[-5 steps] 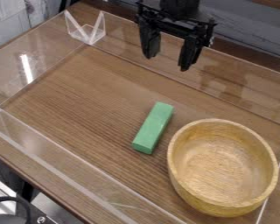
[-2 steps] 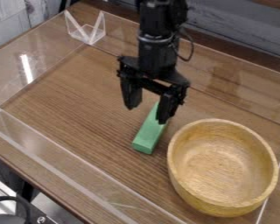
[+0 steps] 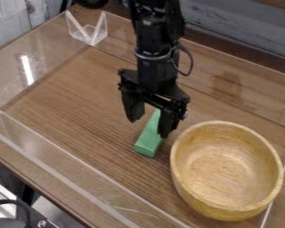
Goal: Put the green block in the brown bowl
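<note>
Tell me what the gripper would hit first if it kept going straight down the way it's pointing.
Most likely the green block. The gripper points down with jaws open, one finger on each side of the block's upper end, so the fingertips may reach the wooden table beside it. Depth is hard to judge.

Arm vertical, fingers spread, downward.

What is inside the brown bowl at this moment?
The brown bowl shows only bare wood grain inside, with nothing in it. Its near inner wall is hidden by the rim. The green block lies on the table beside it.
</note>
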`<act>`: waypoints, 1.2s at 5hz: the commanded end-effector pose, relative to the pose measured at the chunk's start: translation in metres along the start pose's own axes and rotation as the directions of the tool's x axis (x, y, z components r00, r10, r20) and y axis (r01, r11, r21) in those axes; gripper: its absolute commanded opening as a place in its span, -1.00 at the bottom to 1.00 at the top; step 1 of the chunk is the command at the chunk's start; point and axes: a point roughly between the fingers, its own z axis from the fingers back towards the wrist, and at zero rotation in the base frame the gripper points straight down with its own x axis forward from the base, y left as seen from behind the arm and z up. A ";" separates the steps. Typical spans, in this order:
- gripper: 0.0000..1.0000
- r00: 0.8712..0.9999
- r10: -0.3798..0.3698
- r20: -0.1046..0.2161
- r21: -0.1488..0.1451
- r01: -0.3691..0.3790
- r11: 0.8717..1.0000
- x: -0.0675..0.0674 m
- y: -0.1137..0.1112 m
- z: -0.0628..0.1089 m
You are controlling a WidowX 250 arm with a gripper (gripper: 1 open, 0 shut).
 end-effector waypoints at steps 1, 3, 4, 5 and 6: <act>1.00 0.997 -0.015 0.073 -0.001 0.015 1.000 0.004 0.002 0.007; 1.00 0.994 -0.042 0.100 -0.010 0.043 0.999 0.005 0.000 -0.005; 1.00 0.993 -0.046 0.112 -0.015 0.048 0.999 0.007 0.001 -0.009; 1.00 0.991 -0.049 0.123 -0.019 0.051 0.999 0.008 0.001 -0.013; 1.00 0.990 -0.049 0.130 -0.022 0.053 0.998 0.010 0.001 -0.017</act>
